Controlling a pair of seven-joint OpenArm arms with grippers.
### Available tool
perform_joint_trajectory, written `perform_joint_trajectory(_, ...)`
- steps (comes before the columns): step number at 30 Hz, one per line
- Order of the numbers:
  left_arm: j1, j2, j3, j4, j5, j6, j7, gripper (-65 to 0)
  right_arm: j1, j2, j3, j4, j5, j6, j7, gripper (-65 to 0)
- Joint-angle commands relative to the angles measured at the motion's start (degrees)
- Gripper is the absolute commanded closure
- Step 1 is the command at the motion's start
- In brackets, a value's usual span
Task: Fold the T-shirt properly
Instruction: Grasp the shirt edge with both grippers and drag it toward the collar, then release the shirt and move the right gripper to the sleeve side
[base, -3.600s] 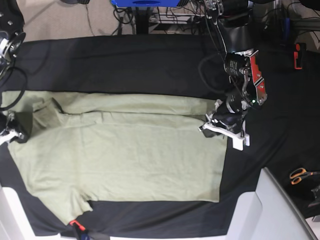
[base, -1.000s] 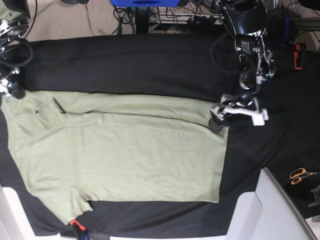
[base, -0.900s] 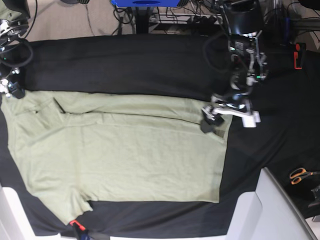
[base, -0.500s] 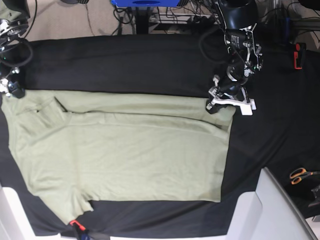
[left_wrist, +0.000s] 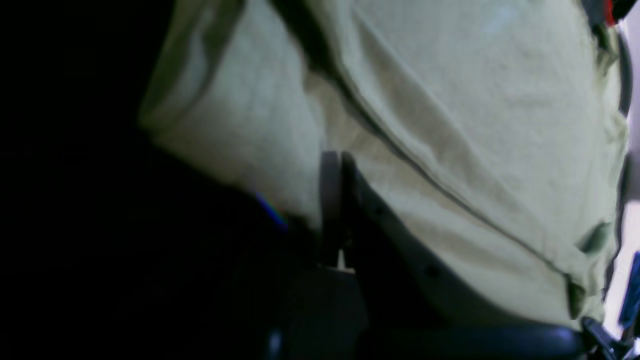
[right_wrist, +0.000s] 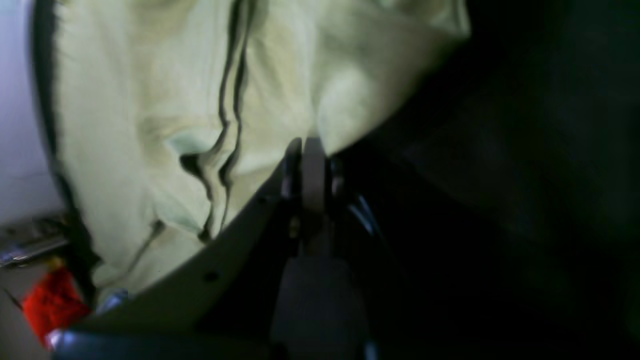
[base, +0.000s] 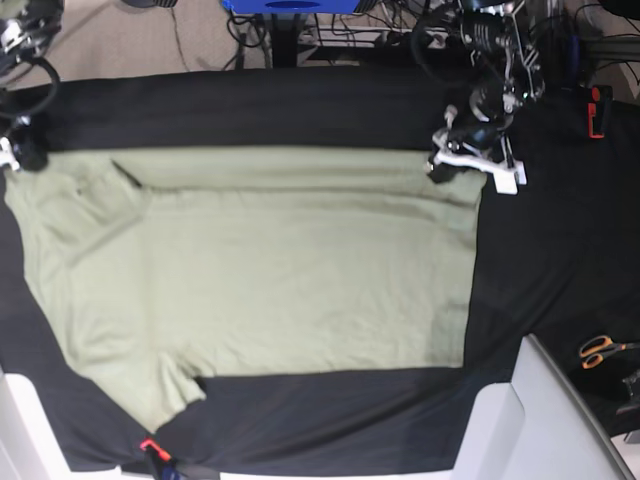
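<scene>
Base view has the pale sage-green cotton T-shirt (base: 260, 270) spread flat on the black-clothed table (base: 250, 110). The base and wrist views show the grips: left claw (left_wrist: 332, 165) and right claw (right_wrist: 305, 150) are each clamped on a far corner.

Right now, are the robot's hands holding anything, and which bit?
Yes. Both pinch the T-shirt along its far edge: the left gripper at the hem-end corner, the right gripper at the neck-end corner.

One T-shirt (base: 260, 270) lies on one black cloth (base: 250, 110). Two grippers show, the left (base: 447, 166) and the right (base: 12, 158). One pair of orange-handled scissors (base: 600, 350) sits at the edge.
</scene>
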Motion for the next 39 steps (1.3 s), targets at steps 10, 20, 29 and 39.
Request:
perform_joint_trajectory(10, 10.6, -0.6, -0.5, 11.6, -0.1, 0.2, 0.5, 0.0, -7.0, -5.0, 4.1, 17.1, -0.1, -0.2, -9.8, 0.0)
perform_joint_trajectory(20, 14.1, -0.8, -0.7, 12.1, 0.0, 0.2, 0.4, 0.0, -9.4, -7.4, 4.0, 23.2, -0.1, -0.2, -12.0, 0.0)
perform_joint_trajectory(29, 16.1, -0.8, -0.8, 14.2, 0.0, 0.3, 0.4, -9.7, -9.5, -7.4, 4.4, 23.3, -0.1, -0.2, -12.2, -24.9)
perform_joint_trajectory(39, 18.0, -0.6, -8.7, 16.8, 0.0, 0.3, 0.3, -63.8, -9.5, -7.3, 7.4, 28.3, -0.2, -0.2, -12.2, -40.4)
